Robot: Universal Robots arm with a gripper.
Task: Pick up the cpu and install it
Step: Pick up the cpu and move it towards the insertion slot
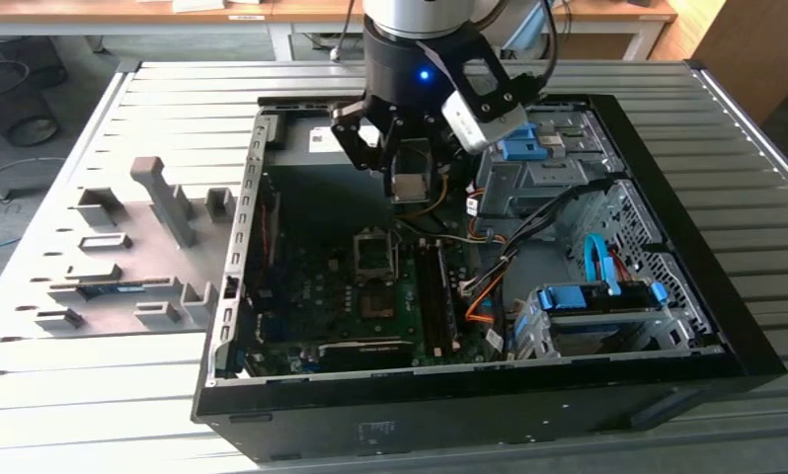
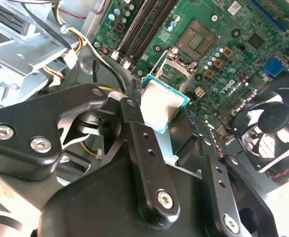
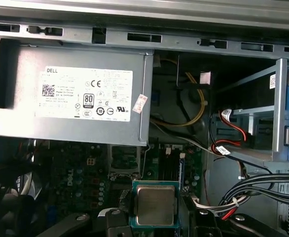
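Note:
My gripper (image 1: 412,170) hangs over the open computer case (image 1: 658,188), shut on the cpu (image 1: 412,184). The cpu (image 2: 160,102) is a square chip with a silver lid and a green rim, clamped between the black fingers (image 2: 132,116) in both wrist views, and its lid (image 3: 155,205) faces the first wrist camera. The empty cpu socket (image 1: 371,251) sits on the green motherboard (image 1: 328,296) below the chip and a little toward the exterior view's left. In the second wrist view the socket (image 2: 196,40) shows with its metal frame raised.
A grey power supply (image 3: 75,96) fills the case's far end. Drive cages with blue latches (image 1: 591,296) and bundled cables (image 1: 500,267) stand on the exterior view's right. A fan (image 2: 272,131) lies near the socket. A grey parts holder (image 1: 118,257) rests on the slatted table.

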